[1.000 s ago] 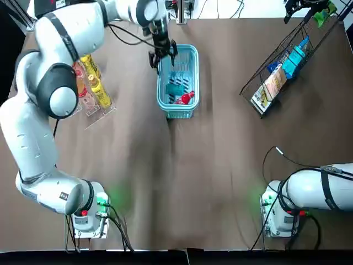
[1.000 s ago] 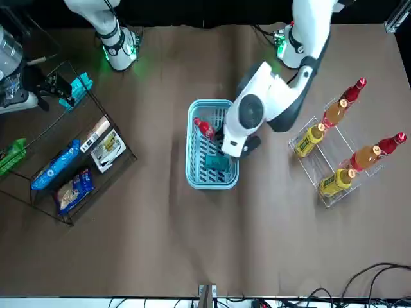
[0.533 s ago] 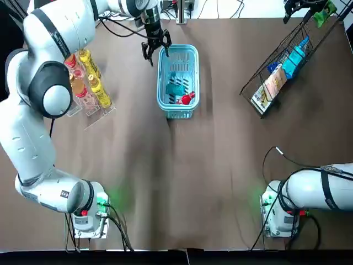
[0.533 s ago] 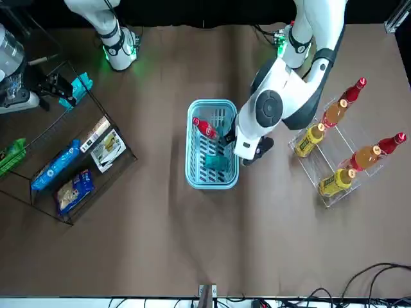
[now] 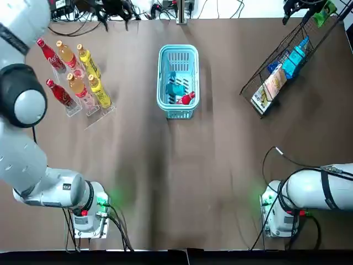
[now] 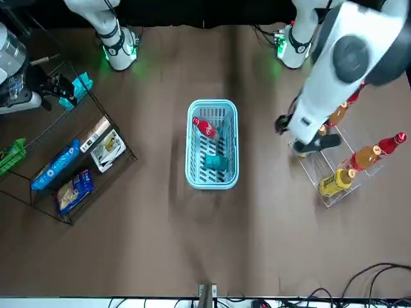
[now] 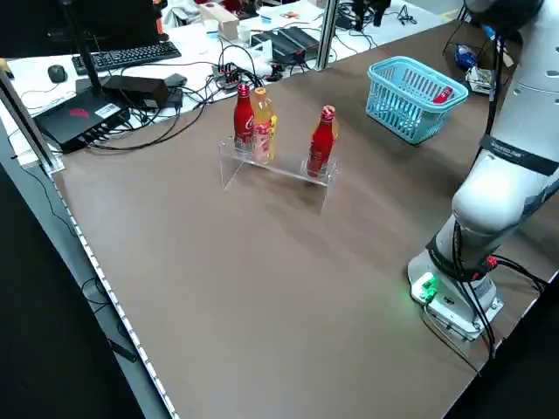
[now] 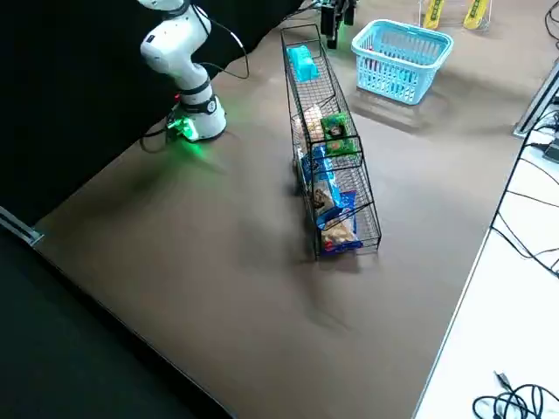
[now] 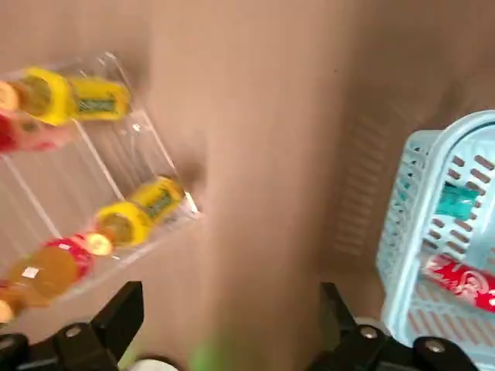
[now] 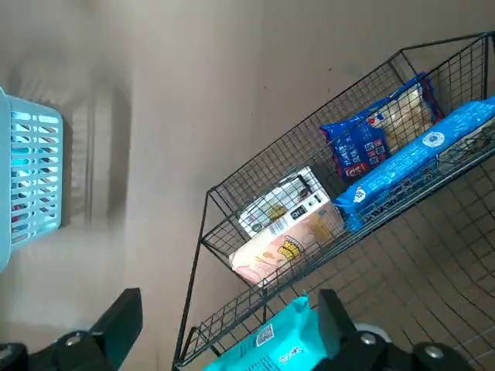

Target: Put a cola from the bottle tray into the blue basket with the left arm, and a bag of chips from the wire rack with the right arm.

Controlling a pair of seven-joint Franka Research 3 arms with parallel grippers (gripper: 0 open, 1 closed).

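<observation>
Top view: the left gripper (image 5: 117, 8) has swung off the blue basket (image 5: 178, 48) to the frame's upper left, past the bottle tray (image 5: 105, 112). The cola (image 5: 186, 98) lies at the basket's lower end, beside a teal-labelled bottle. The right gripper (image 5: 300, 5) sits at upper right over the wire rack (image 5: 249, 88). Front view: the left arm (image 6: 350, 61) now crosses the tray at right centre, and the basket stands clear of it. Left wrist view: its fingers (image 9: 116, 317) are spread wide, with nothing between them. Right wrist view: those fingers (image 10: 116, 321) are equally wide and empty above the rack. Only the cola looks delivered, so I judge the bag of chips remains to be brought.
</observation>
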